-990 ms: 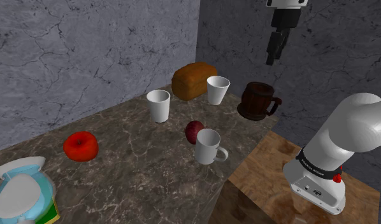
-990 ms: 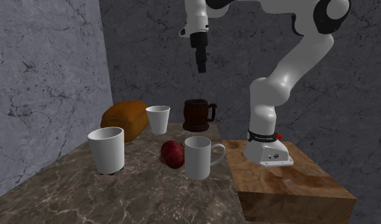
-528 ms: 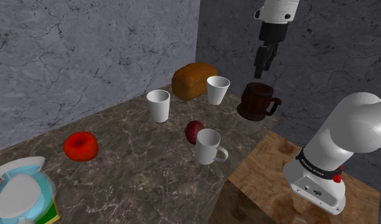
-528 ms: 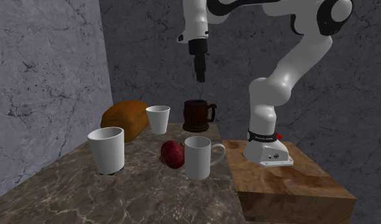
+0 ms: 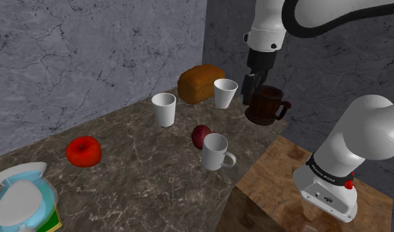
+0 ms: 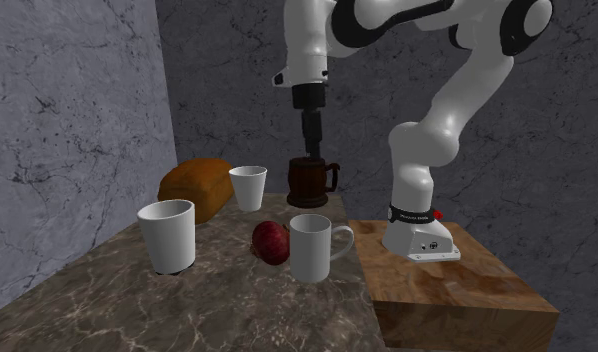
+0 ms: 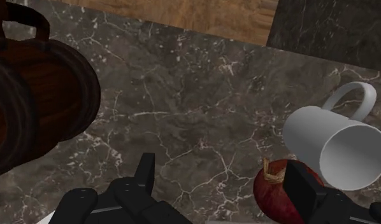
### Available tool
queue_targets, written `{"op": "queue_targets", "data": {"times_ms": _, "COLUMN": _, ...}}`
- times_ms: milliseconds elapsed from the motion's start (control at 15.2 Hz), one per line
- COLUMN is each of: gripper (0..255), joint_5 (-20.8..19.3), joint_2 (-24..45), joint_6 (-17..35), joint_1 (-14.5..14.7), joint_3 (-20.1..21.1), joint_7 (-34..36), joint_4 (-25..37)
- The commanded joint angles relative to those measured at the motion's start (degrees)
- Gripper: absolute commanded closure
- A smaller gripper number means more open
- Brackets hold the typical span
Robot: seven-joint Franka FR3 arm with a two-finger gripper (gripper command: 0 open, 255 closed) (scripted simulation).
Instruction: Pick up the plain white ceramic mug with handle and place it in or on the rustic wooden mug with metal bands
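Claw (image 7: 218, 164) by wooden mug (image 5: 264, 105)
Spread, nothing btwn fingers; white mug (image 5: 215, 151) w/ handle upright on desk (image 5: 143, 173).

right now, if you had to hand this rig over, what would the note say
Gripper: the black two-finger gripper is open and empty, hovering close by the dark brown wooden mug with darker bands.
Things: the plain white mug with handle stands upright on the dark marbled table, next to a dark red round thing and apart from the gripper.
Done: nothing; the white mug is not grasped.
Left: grasp the white mug, lift it, set it in or on the wooden mug.
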Motion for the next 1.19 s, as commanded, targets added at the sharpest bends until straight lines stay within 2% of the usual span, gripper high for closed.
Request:
{"op": "queue_targets", "data": {"times_ms": 0, "gripper": 0, "joint_5": 1.5, "joint_2": 1.5, "joint_6": 3.1, "joint_1": 1.1, "joint_3": 2.7, "joint_7": 2.4, "joint_4": -0.9}}
{"op": "queue_targets", "data": {"times_ms": 330, "gripper": 0, "joint_5": 3.9, "joint_2": 7.9, "joint_6": 11.1, "joint_1": 2.8, "joint_3": 9.3, "joint_7": 8.1, "joint_4": -1.0}}
{"op": "queue_targets", "data": {"times_ms": 660, "gripper": 0, "joint_5": 3.8, "joint_2": 16.0, "joint_6": 18.8, "joint_1": 3.3, "joint_3": 16.0, "joint_7": 14.4, "joint_4": 0.7}}
{"op": "queue_targets", "data": {"times_ms": 1122, "gripper": 0, "joint_5": 3.5, "joint_2": 19.5, "joint_6": 25.3, "joint_1": 3.0, "joint_3": 17.5, "joint_7": 15.0, "joint_4": -2.4}}
